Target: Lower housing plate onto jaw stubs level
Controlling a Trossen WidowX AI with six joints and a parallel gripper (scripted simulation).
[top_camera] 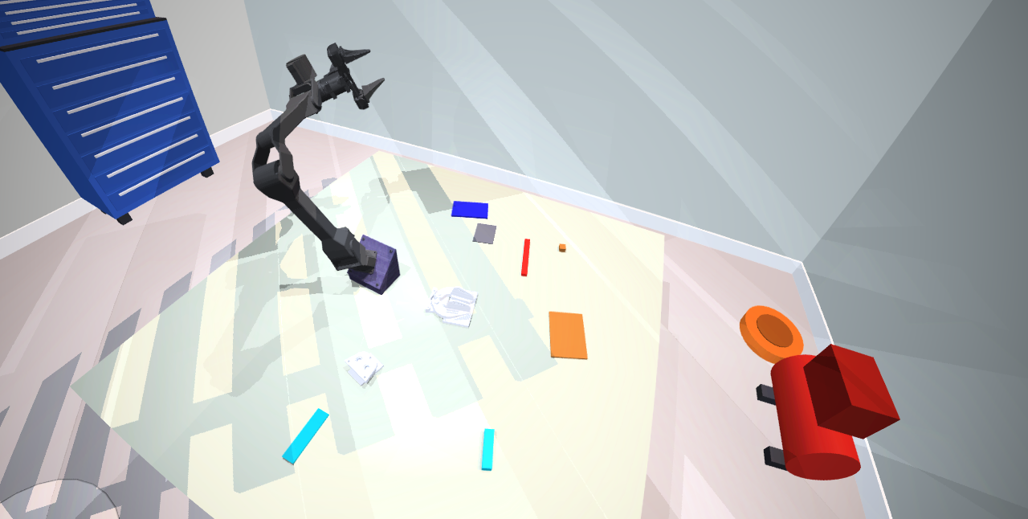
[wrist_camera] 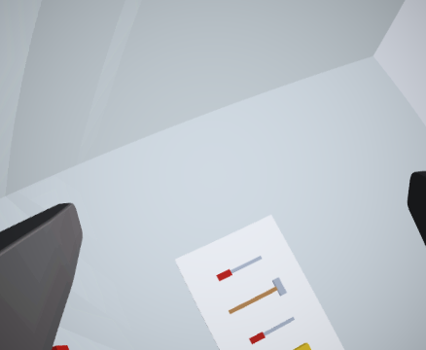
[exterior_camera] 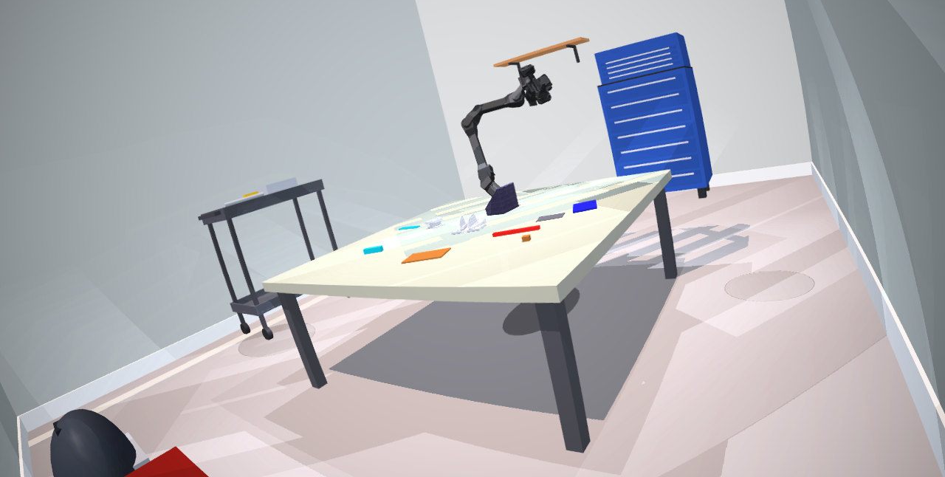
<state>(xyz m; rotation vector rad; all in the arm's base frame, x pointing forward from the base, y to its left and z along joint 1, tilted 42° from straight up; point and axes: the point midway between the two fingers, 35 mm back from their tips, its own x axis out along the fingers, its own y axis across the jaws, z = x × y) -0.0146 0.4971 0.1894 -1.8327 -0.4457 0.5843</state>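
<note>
A white assembly (top_camera: 452,305) (exterior_camera: 469,225) with upright, fin-like parts lies on the table in front of the arm's base. A smaller white piece (top_camera: 363,367) (exterior_camera: 433,224), roughly square with small marks on top, lies apart from it. I cannot tell for sure which one holds the housing plate, nor make out the jaws, pins or stubs. My gripper (top_camera: 377,64) (wrist_camera: 247,205) is open and empty, raised high above the table and far from both white pieces. Its fingers point away from the table, and the wrist view shows only walls and a tool picture between them.
On the table (exterior_camera: 409,290) lie a blue block (top_camera: 469,209), a grey square (top_camera: 485,233), a red bar (top_camera: 525,257), a small orange cube (top_camera: 561,247), an orange plate (top_camera: 568,335) and two cyan bars (top_camera: 305,436) (top_camera: 487,449). A wall shelf (exterior_camera: 541,52) shows behind the arm.
</note>
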